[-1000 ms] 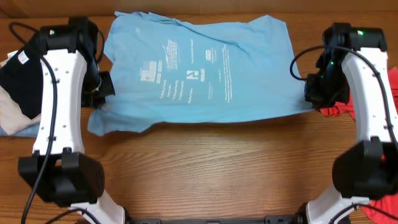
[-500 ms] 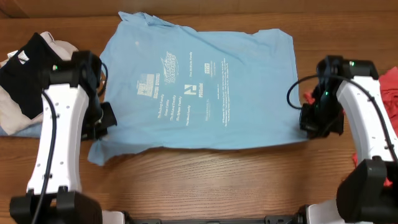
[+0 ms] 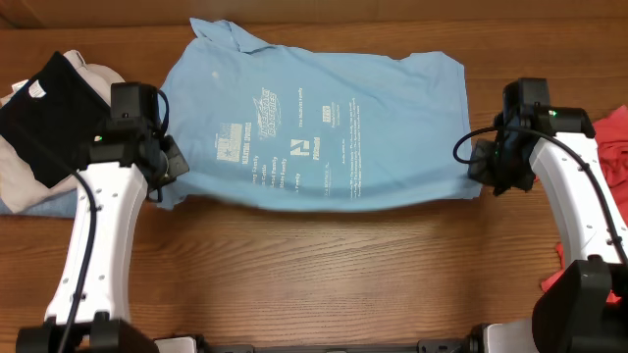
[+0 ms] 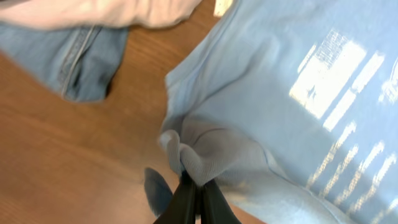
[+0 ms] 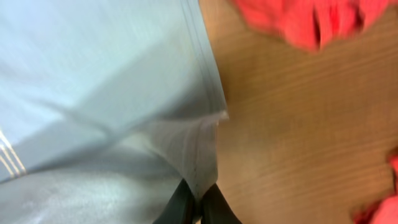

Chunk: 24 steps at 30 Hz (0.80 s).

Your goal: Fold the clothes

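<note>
Both arms are working the light sky-blue T-shirt (image 3: 324, 127), which is lying sponsor lettering up on the wooden table (image 3: 324, 275) between the two grippers. The left gripper (image 4: 198, 190) is clenched on a bunched corner of the near edge; the cloth is puckering up right at its fingertips and spreading away beyond them. The right gripper (image 5: 199, 202) is likewise pinched tight on the opposite corner, with the stitched edge running straight ahead of its fingers.

Compared with half a second ago, the near edge is sitting farther from the robot's base. More bare wood is showing on the near side of the grippers. The edge between them is looking slightly lifted and blurred, so it is probably travelling rather than resting. The far side edge, well ahead of both grippers, is staying where it was.

For the task, this reads as the start of the first fold, with the near side being carried up and over toward the far side. That fold is not yet laid down.

The coral-red T-shirt (image 3: 613, 147) is waiting crumpled just outside the right gripper. A black garment (image 3: 44, 123) is lying beyond the left gripper's outer side, with a denim piece (image 4: 74, 53) near it.
</note>
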Tool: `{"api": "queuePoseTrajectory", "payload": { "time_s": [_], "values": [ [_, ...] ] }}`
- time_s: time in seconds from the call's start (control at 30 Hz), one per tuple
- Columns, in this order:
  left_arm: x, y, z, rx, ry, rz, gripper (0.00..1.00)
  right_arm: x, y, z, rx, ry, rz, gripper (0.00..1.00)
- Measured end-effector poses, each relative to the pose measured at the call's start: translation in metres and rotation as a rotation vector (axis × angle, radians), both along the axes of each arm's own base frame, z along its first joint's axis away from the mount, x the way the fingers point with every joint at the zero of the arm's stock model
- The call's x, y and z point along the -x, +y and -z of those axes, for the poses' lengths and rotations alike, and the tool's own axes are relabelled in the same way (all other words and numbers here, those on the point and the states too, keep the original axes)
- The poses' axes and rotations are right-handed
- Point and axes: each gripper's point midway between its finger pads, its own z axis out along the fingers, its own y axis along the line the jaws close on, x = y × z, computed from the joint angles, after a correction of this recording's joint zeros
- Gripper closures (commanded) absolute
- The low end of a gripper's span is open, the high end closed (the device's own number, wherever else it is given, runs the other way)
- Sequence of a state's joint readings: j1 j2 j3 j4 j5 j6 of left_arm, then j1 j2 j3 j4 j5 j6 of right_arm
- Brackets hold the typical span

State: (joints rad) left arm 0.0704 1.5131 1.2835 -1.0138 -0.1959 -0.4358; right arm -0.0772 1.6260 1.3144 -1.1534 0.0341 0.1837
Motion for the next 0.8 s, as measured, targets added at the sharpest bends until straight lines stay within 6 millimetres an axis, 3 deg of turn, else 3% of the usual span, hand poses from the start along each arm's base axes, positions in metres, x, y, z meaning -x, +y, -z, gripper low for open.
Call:
{"api": "queuePoseTrajectory", "payload": {
  "time_s": [0.33,0.8],
  "values": [
    [-0.04,0.001,0.066,0.016,0.043,0.001,0.96,-0.045,-0.003,0.004,0.014,-0.143,-0.013,0.96],
    [-0.092,0.002,0.054,0.015,-0.166,0.008,0.96,-0.075,-0.006,0.053,0.016,-0.127,-0.026,0.96]
  ]
}}
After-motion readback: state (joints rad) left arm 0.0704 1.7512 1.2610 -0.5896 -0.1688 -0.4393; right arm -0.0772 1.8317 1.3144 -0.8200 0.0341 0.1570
